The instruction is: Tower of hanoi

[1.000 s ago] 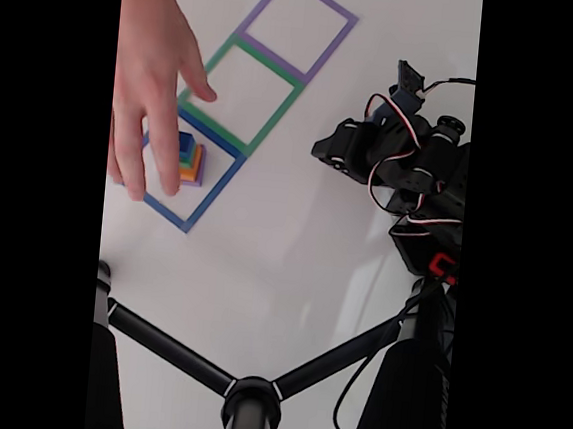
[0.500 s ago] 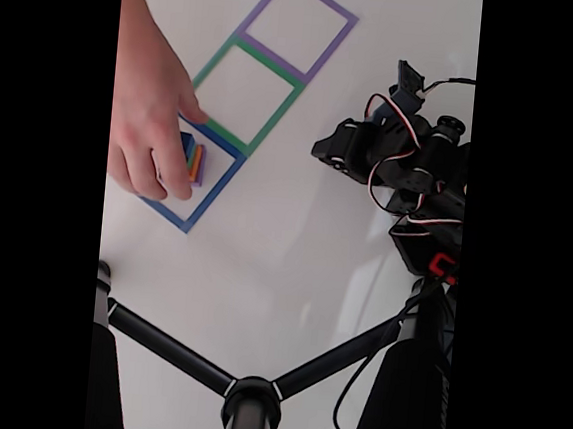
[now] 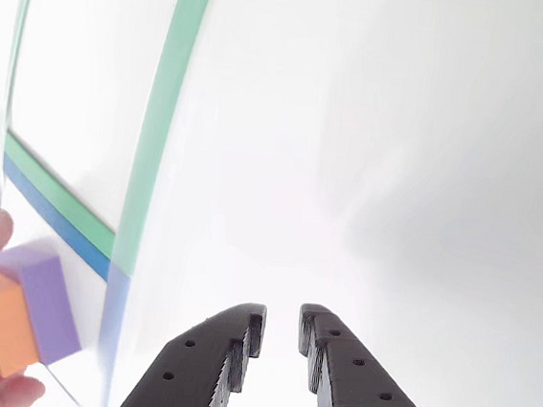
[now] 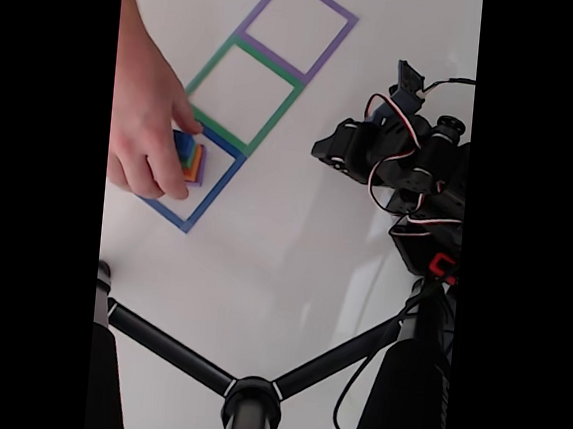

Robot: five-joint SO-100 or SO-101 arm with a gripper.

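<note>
White tabletop (image 4: 296,225) held our slightly parted pincer (image 3: 279,325); well left, a hand (image 4: 145,112) gripped the matte blue-green-orange-purple stepped block tower (image 4: 190,158).

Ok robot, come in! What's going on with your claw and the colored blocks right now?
Gripper open, empty, apart from the stack. Block stack in the blue taped square. A person's hand on the stack, in the way.

Three taped square outlines (image 4: 244,98) on a white table (image 4: 283,254) (tripod (image 4: 250,397) below, perhaps).
</note>
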